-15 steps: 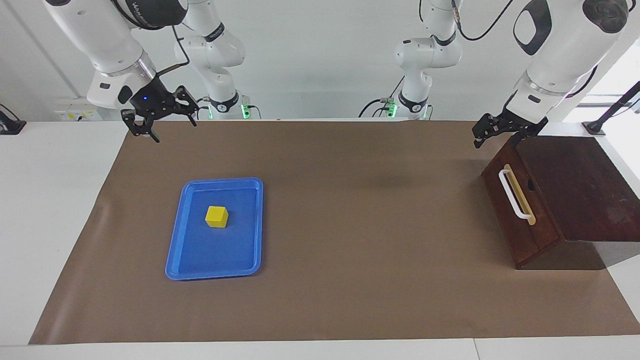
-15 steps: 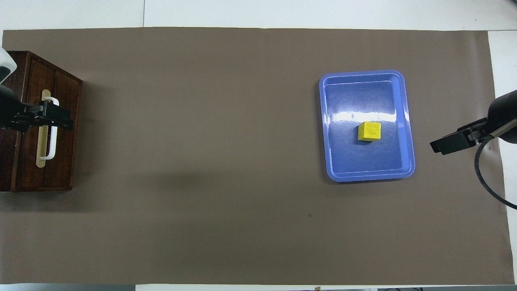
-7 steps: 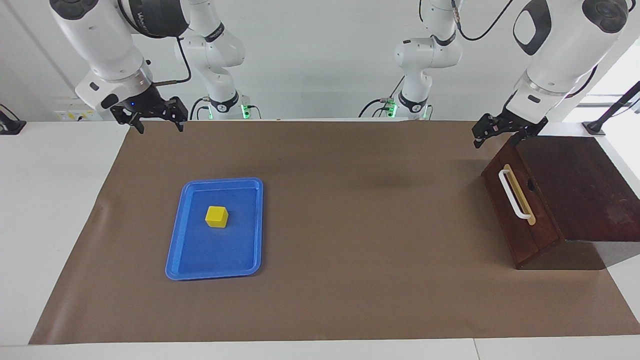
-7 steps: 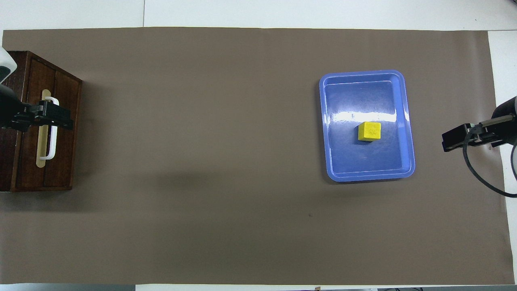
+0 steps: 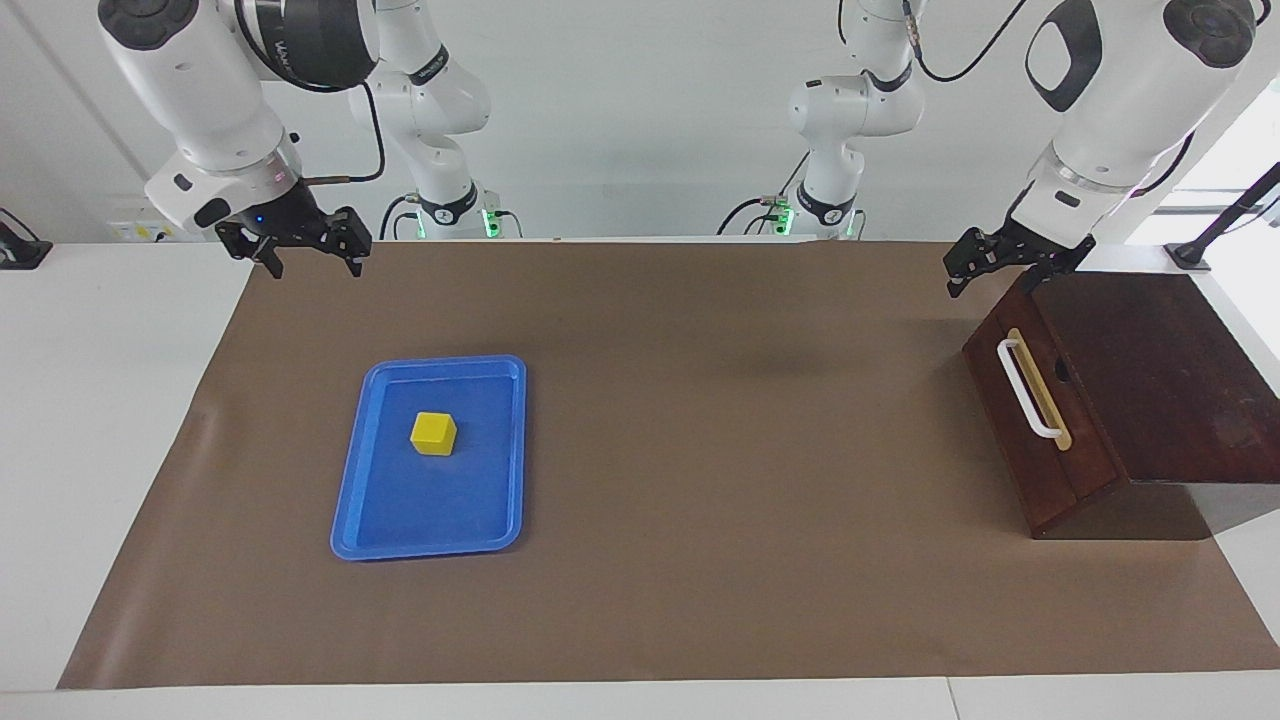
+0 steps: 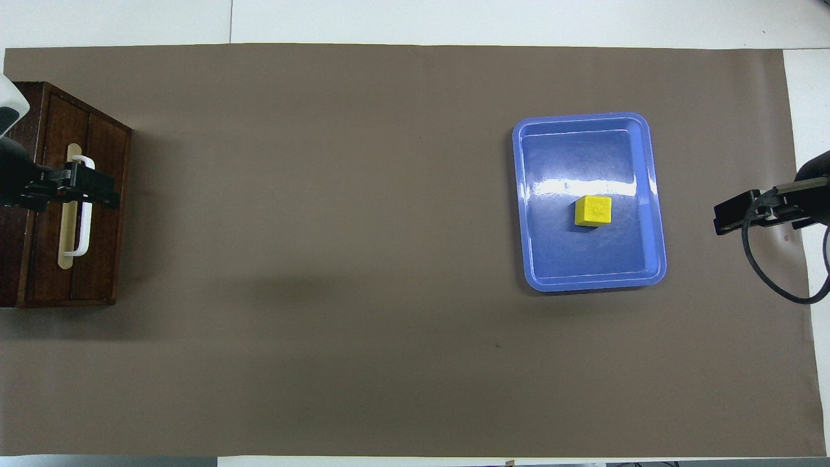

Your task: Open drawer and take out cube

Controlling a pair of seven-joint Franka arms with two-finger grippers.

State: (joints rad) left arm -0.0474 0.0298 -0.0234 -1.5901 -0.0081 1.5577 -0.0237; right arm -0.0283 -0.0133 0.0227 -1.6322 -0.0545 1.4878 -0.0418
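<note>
Yellow cube (image 5: 433, 433) sitting in the blue tray (image 5: 352, 505) on the brown mat (image 5: 700, 560), toward the right arm's end of the desk (image 5: 110, 400) — nothing touching it. Drawer (image 5: 1035, 420) shut flush in the dark wooden box (image 5: 1160, 370) at the left arm's end, white bar handle (image 5: 1027, 390) facing the tray. Left gripper (image 5: 985, 268) up in the air by the box's top corner nearest the robots, jaws spread, holding nothing. Right gripper (image 5: 308, 255) raised over the mat's edge near the robots, jaws spread too — also empty.
</note>
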